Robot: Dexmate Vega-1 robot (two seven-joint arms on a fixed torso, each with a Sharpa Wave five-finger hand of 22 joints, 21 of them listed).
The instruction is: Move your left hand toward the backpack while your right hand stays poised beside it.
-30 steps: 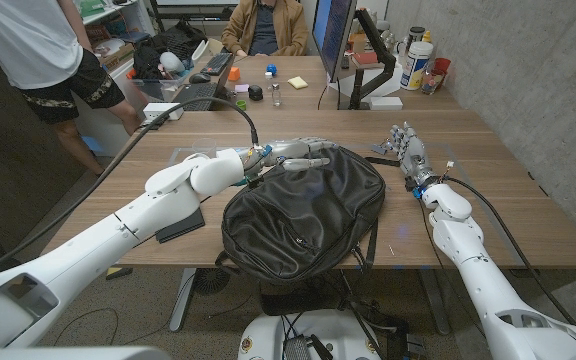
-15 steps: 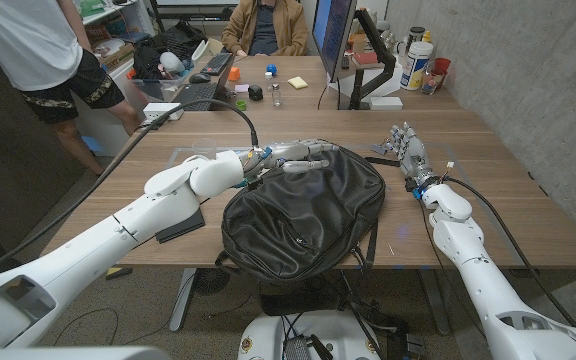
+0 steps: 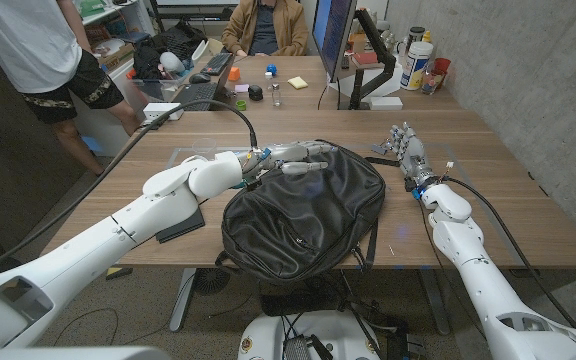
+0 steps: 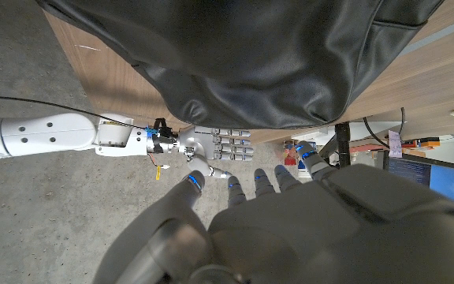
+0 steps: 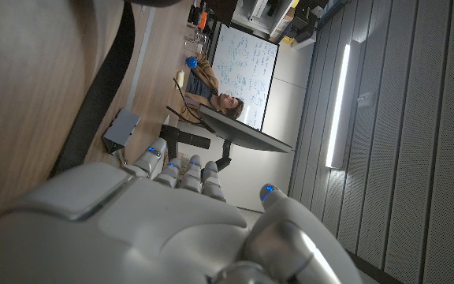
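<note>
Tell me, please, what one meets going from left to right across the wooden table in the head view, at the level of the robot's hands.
Left hand at the bag's far-left edge → black backpack → right hand, apart from the bag.

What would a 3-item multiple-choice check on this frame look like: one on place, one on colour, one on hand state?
1. Where is the left hand?
A. at the backpack's far edge
B. on the table's front edge
C. by the monitor

2. What colour is the backpack?
A. red
B. black
C. blue

3. What is the right hand doing?
A. gripping a strap
B. holding a bottle
C. holding nothing, fingers apart

Answers:
1 A: head view shows its fingers at the bag's far rim.
2 B: dark glossy black in the head and left wrist views.
3 C: it is beside the bag on the table, apart from it.
</note>
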